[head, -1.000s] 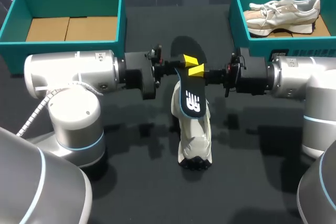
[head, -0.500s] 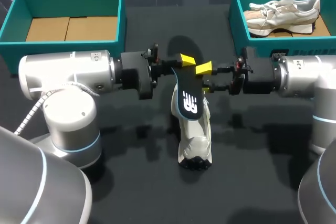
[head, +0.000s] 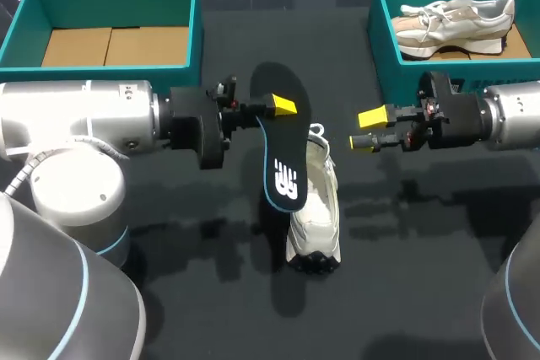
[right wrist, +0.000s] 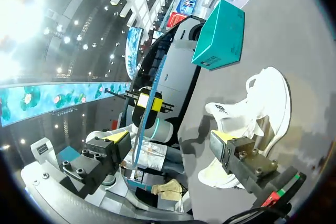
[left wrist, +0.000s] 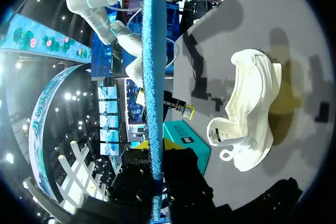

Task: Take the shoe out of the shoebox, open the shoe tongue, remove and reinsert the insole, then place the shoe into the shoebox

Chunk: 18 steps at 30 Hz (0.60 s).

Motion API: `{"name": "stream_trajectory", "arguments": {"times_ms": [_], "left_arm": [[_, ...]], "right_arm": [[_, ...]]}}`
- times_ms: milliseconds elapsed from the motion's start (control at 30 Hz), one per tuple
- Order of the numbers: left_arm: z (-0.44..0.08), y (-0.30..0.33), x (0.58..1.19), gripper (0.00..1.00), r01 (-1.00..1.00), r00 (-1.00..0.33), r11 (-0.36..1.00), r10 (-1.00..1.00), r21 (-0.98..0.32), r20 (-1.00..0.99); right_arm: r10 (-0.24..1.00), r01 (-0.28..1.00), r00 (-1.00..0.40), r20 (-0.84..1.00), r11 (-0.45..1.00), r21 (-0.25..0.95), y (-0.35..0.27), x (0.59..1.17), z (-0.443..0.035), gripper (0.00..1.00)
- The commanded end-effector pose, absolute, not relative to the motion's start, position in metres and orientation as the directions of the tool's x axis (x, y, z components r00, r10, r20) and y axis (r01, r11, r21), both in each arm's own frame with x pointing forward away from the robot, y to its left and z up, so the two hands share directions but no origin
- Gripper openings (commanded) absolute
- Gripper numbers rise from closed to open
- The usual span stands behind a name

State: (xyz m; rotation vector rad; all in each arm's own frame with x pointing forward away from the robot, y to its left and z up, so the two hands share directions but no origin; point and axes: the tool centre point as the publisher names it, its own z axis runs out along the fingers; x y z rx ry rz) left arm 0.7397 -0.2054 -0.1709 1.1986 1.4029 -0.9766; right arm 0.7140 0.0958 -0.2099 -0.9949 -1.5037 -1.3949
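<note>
The table (head: 422,292) is dark, and both arms come in over its middle band. The left arm (head: 84,120) reaches in from the left edge and the right arm (head: 515,115) from the right edge, both lying roughly level and pointing at each other.

The left box (head: 198,31) stands at the far left corner, teal, with a bare cardboard floor. The right box (head: 384,40) stands at the far right corner and holds a second shoe (head: 456,18), pale beige and white, lying across its floor.

The shoe (head: 316,208) is white and lies on the table near the middle, its length running from the far edge toward the near edge. The left wrist view shows it (left wrist: 252,114) resting on the table off to one side of that gripper, its opening in sight.

The insole (head: 283,149) is black with a blue rim. It is held up over the table just left of the shoe, its near end overlapping the shoe in the head view. The left wrist view sees it edge-on (left wrist: 154,77), as a thin blue strip running out from between the fingers.

The left gripper (head: 278,107) pinches the insole near its far end. The right gripper (head: 369,129) is spread wide with nothing between its fingers, off to the right of the shoe and apart from the insole.
</note>
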Motion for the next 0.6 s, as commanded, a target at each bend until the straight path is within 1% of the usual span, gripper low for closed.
{"name": "stream_trajectory", "arguments": {"times_ms": [33,300,500,600], "left_arm": [[-0.167,-0.193,0.730,0.00,0.983,-0.005,0.183,0.177,0.028,-0.984],[-0.164,-0.194,0.727,0.00,0.983,-0.015,0.183,0.183,0.019,-0.983],[-0.157,-0.188,0.718,0.00,0.983,-0.077,0.177,0.201,-0.042,-0.976],[-0.154,-0.184,0.711,0.00,0.983,-0.075,0.180,0.208,-0.038,-0.975]], "right_arm": [[0.014,0.940,-0.337,0.942,0.068,0.335,0.094,0.712,-0.209,1.00],[0.014,0.940,-0.337,0.942,0.068,0.335,0.094,0.712,-0.209,1.00],[0.060,0.871,-0.475,0.878,0.174,0.459,0.068,0.710,-0.225,1.00],[0.063,0.841,-0.520,0.852,0.211,0.497,0.057,0.710,-0.230,1.00]]}}
